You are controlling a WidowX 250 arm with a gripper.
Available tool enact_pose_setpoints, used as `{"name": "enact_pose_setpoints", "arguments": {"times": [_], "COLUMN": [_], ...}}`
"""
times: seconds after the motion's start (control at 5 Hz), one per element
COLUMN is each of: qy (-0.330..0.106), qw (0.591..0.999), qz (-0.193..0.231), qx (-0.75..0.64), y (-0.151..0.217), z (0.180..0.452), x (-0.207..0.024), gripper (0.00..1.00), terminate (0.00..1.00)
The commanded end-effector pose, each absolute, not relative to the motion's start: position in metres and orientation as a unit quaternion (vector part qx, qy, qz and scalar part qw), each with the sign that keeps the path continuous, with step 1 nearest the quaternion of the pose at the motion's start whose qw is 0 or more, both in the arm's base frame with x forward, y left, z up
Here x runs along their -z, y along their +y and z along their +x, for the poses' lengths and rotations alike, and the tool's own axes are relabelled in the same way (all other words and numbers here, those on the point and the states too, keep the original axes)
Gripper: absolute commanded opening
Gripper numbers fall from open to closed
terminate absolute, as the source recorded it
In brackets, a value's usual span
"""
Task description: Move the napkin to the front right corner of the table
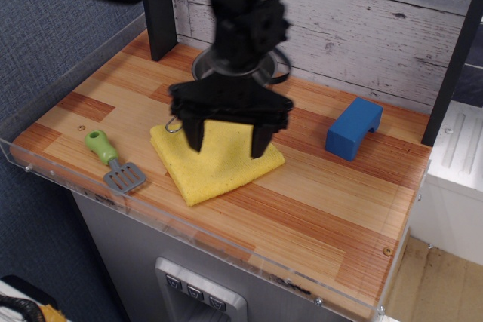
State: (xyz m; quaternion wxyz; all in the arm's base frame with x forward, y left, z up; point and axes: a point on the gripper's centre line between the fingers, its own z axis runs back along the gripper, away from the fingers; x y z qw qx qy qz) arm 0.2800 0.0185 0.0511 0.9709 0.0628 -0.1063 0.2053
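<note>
The napkin, a folded bright yellow textured cloth, lies flat on the striped wood table, left of centre. My black gripper hangs over the napkin's middle with its two fingers spread wide, one at the left and one at the right. It is open and holds nothing. The arm hides the napkin's back edge. The fingertips do not touch the cloth.
A steel pan sits behind the arm, mostly hidden, its wire handle tip at the napkin's back left corner. A green-handled spatula lies front left. A blue block sits at the right. A clear acrylic rim lines the front edge.
</note>
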Motion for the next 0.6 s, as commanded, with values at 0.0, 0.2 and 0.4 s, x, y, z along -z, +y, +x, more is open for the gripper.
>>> {"name": "enact_pose_setpoints", "arguments": {"times": [0.0, 0.2, 0.4], "qy": [-0.126, -0.125, -0.118], "qw": [0.970, 0.970, 0.971], "qz": [0.064, 0.068, 0.081], "qx": [-0.198, -0.199, -0.194], "y": [0.032, 0.036, 0.038], "z": [0.279, 0.284, 0.289], "x": [-0.039, -0.031, -0.020], "gripper": [1.00, 1.00, 1.00], "terminate": [0.00, 0.00, 0.00]}}
